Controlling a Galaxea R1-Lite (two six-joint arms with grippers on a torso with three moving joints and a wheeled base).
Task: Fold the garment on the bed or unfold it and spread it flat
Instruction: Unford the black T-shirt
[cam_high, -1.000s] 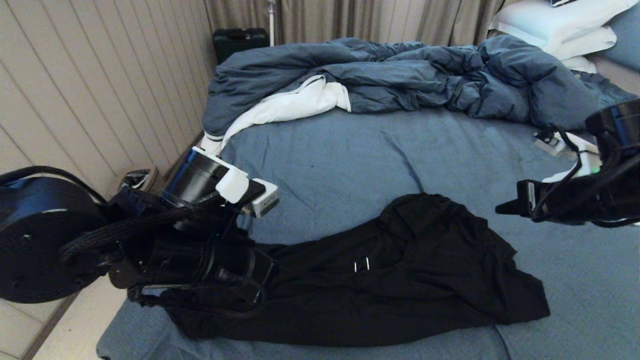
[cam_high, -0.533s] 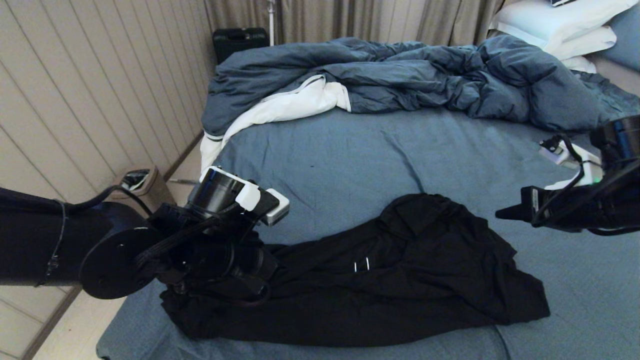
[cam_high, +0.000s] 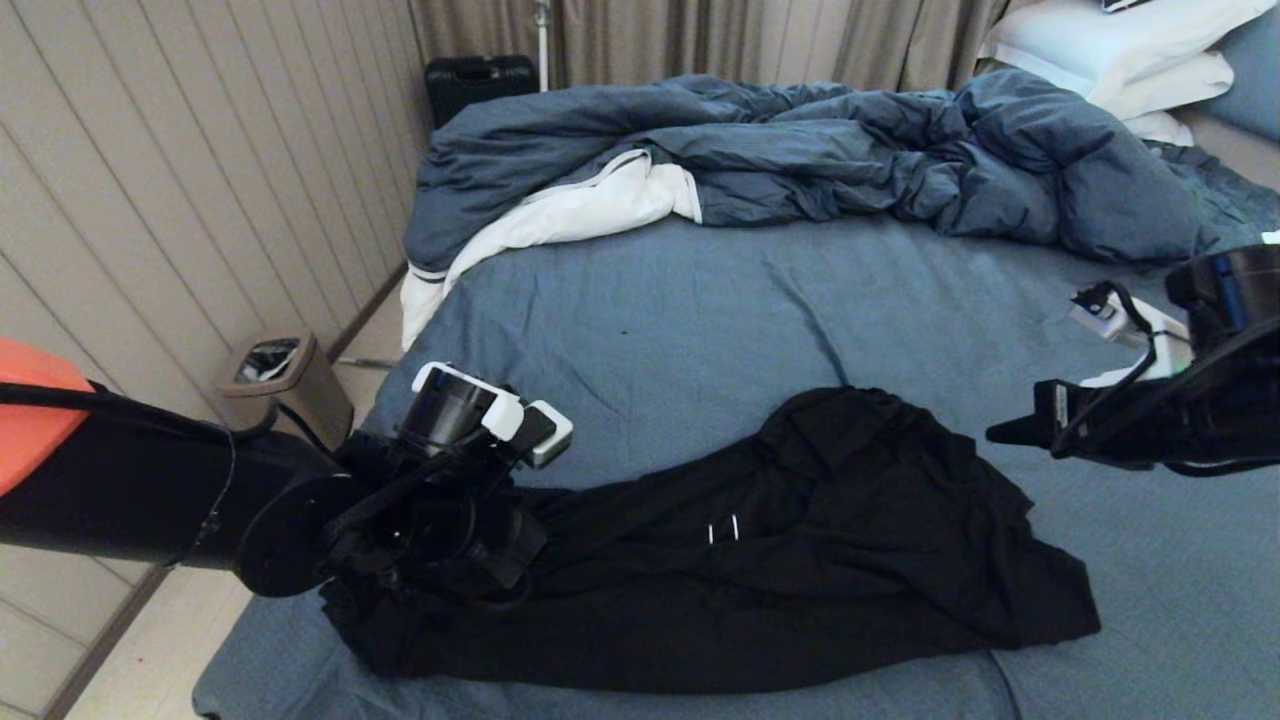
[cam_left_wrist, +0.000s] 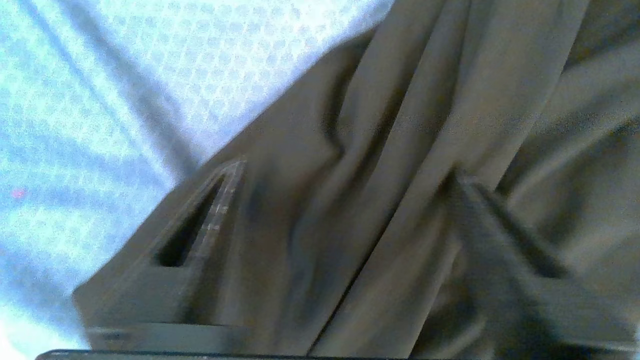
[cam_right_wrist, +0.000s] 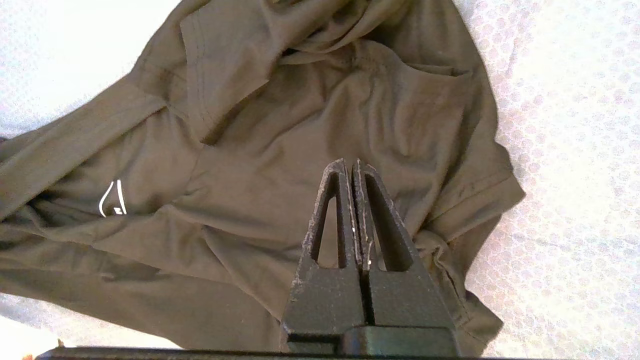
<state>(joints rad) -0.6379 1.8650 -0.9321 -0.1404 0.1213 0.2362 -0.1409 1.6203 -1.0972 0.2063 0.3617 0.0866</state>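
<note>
The T-shirt (cam_high: 760, 560) lies crumpled near the front edge of the bed (cam_high: 700, 300), a long black band whose long axis runs left to right across the sheet, parallel to that edge. Its wider, bunched end is to the right, where a sleeve hem spreads out; the narrower, gathered end points left. Small white marks (cam_high: 723, 529) show near its middle. The left end effector (cam_left_wrist: 345, 200) sits low over the narrow left end, its fingers (cam_left_wrist: 200, 240) spread wide with folds of black cloth between and beneath them, pinching nothing. The right end effector (cam_right_wrist: 351, 167) hovers above the right end, clear of the cloth, its fingers pressed together and empty. Behind, a rumpled blue duvet (cam_high: 800, 150) with white lining lies across the bed, pillows (cam_high: 1120, 50) at far right. A small bin (cam_high: 285, 385) stands on the floor to the left.
</note>
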